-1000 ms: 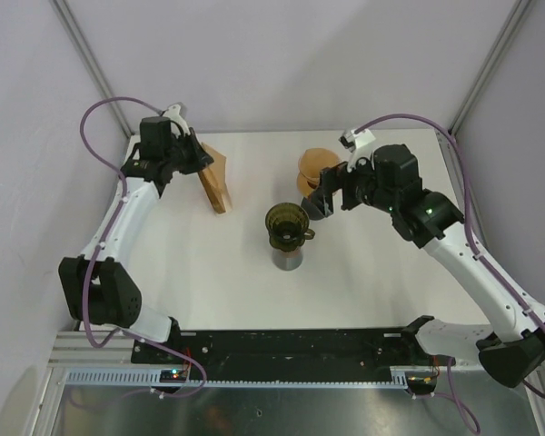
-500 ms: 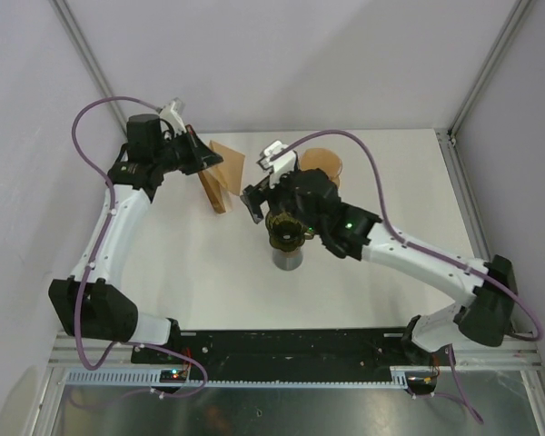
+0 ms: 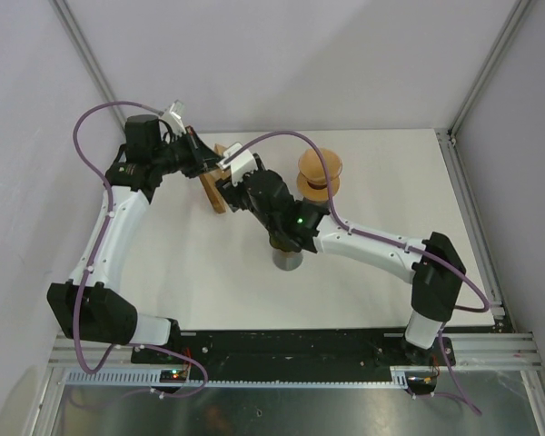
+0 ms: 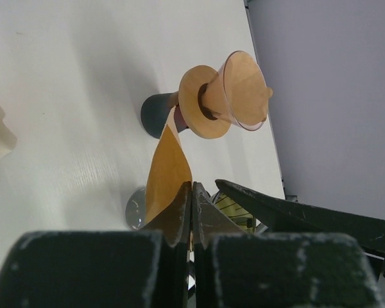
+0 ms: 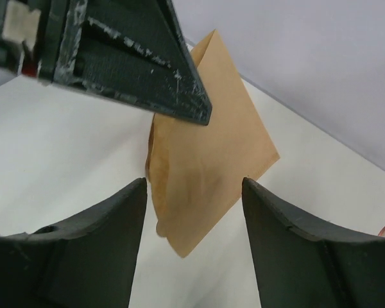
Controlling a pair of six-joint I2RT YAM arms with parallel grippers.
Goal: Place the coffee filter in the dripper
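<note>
From above: left gripper [image 3: 201, 156] and right gripper [image 3: 224, 188] close together over the table's [image 3: 391, 191] far left. Left wrist: pinched shut on coffee filter's [image 4: 169, 173] edge, held aloft. Right wrist: jaws parted astride it, not touching. Light, floppy paper, probably best pinched near the free corner

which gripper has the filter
The left gripper: its jaws are shut on the brown filter. The right gripper is open, one finger on each side of that filter.

The folded paper coffee filter [image 5: 208, 167] is plain tan-brown. The flat table [image 3: 391, 200] is matt white. One cone-shaped dripper [image 4: 234, 96] is translucent amber with a pale wooden collar; a ribbed glass dripper [image 4: 234, 206] is olive green. The robot arms [image 3: 118, 222] are white, their cables [image 3: 118, 103] purple, the gripper fingers [image 5: 83, 244] black.
</note>
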